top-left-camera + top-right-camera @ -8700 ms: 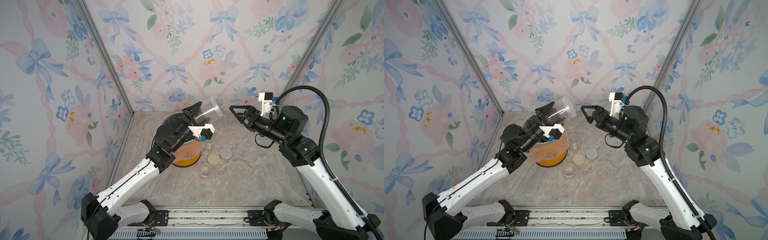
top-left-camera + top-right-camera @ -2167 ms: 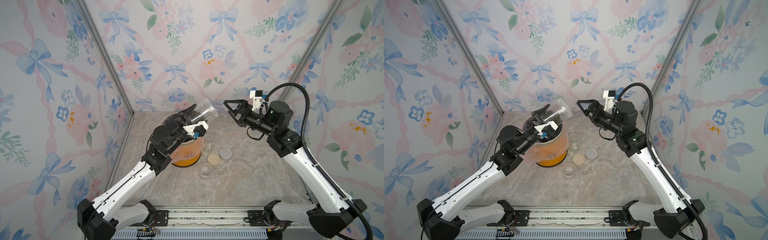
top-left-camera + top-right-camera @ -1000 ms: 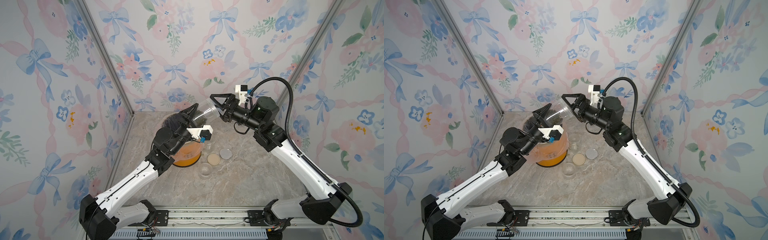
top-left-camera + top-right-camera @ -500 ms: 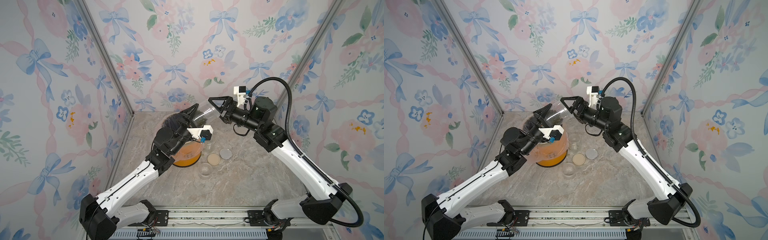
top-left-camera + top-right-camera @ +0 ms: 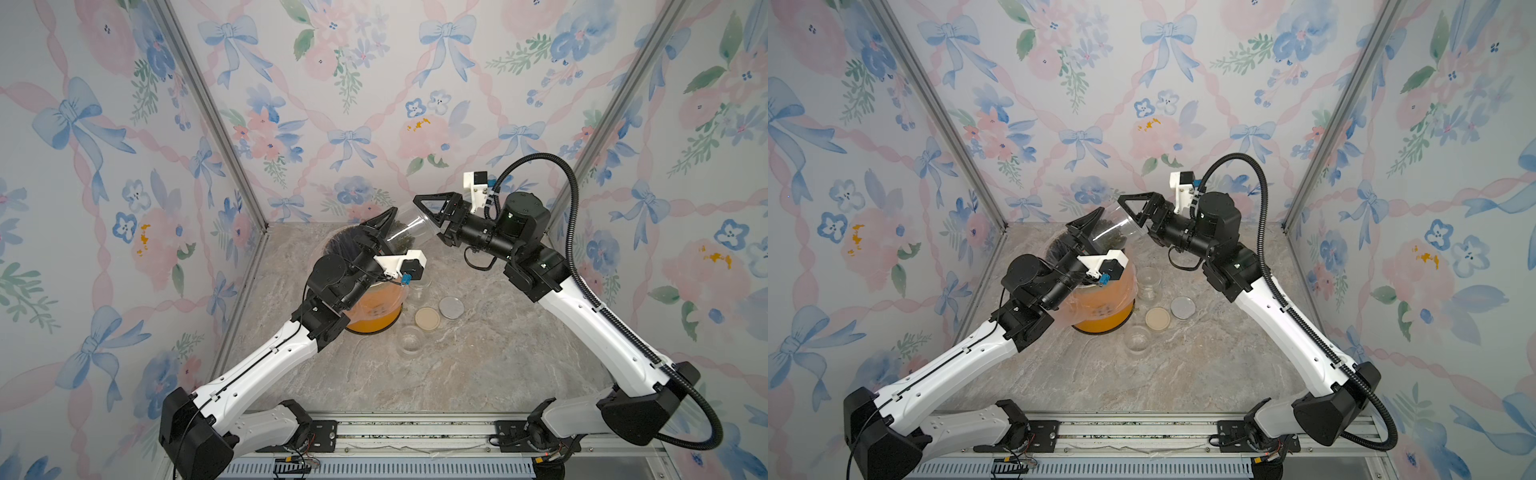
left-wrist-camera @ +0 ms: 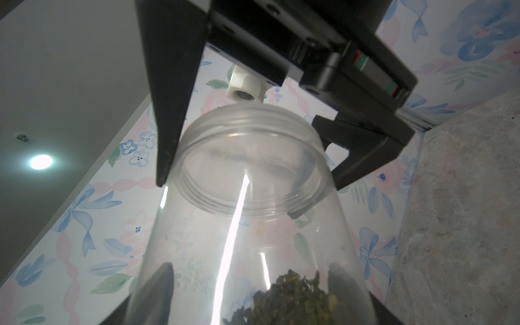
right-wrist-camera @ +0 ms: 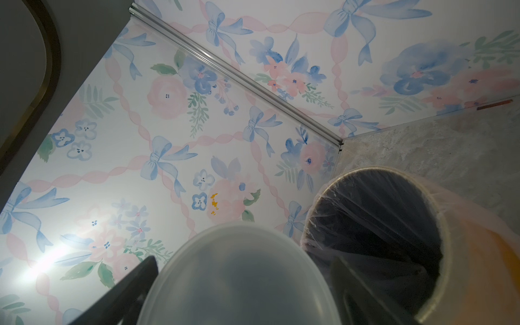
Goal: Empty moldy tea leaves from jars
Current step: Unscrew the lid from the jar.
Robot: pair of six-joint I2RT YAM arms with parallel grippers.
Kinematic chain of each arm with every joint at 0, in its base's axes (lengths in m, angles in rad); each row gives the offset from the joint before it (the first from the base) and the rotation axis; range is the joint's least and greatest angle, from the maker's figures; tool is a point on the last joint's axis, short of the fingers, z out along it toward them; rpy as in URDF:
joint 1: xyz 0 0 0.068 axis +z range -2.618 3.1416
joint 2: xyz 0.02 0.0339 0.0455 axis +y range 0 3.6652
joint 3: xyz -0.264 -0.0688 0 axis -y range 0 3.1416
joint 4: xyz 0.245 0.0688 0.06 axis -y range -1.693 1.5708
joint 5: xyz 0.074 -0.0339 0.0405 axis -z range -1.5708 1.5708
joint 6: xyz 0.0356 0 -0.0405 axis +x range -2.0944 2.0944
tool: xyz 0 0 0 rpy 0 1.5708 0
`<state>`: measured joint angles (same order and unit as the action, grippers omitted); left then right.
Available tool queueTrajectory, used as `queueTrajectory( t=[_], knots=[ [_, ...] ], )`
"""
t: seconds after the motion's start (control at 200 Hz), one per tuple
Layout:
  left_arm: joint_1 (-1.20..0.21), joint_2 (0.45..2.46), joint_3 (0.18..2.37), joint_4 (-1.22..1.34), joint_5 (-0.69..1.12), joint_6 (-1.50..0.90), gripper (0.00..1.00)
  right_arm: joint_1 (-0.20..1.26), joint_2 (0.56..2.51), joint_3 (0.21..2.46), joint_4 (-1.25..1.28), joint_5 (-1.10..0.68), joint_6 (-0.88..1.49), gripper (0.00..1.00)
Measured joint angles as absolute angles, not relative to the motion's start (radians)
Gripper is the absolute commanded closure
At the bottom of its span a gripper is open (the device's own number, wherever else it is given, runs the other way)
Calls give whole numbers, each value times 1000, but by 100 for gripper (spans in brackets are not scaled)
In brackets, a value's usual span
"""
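Tea leaves [image 6: 292, 301] lie as a dark olive clump at the lower end of a clear jar [image 6: 247, 239]. The jar is up in the air, tilted, over the far rim of the orange bin [image 5: 376, 311]. Its mouth points up towards the other arm. The left gripper [image 6: 251, 265] has the jar's body clamped between its fingers. A cloudy grey lid [image 7: 239, 281] sits on the mouth. The right gripper [image 7: 243, 260] has a finger on either side of that lid, right up against it. I cannot tell whether they are pinching it or just flanking it. The bin below has a clear plastic liner and a dark inside. On the marble table [image 5: 457, 374] beside the bin, a beige lid [image 5: 427, 318] and a silver lid [image 5: 451, 307] lie flat, close together. Two small open jars stand upright, one nearer the bin [image 5: 419, 286] and one towards the front [image 5: 410, 340]. Both look clear right through.
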<state>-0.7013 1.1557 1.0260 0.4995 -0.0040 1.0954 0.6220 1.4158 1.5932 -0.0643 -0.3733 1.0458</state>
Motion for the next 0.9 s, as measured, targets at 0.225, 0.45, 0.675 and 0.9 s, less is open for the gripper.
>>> queueTrajectory(
  t=[0.225,0.45,0.675,0.9],
  knots=[
    [-701,1156,1026,501,-4,1096,58,622,1416,1593,-56,-381,1039,28],
    [-701,1156,1026,502,-4,1090,60,622,1416,1593,-52,-385,1035,38],
    [-701,1155,1021,499,9,1000,60,622,1416,1588,-48,-389,1011,42],
    [-677,1155,1039,446,77,830,61,620,1416,1588,-49,-402,963,43]
  ],
)
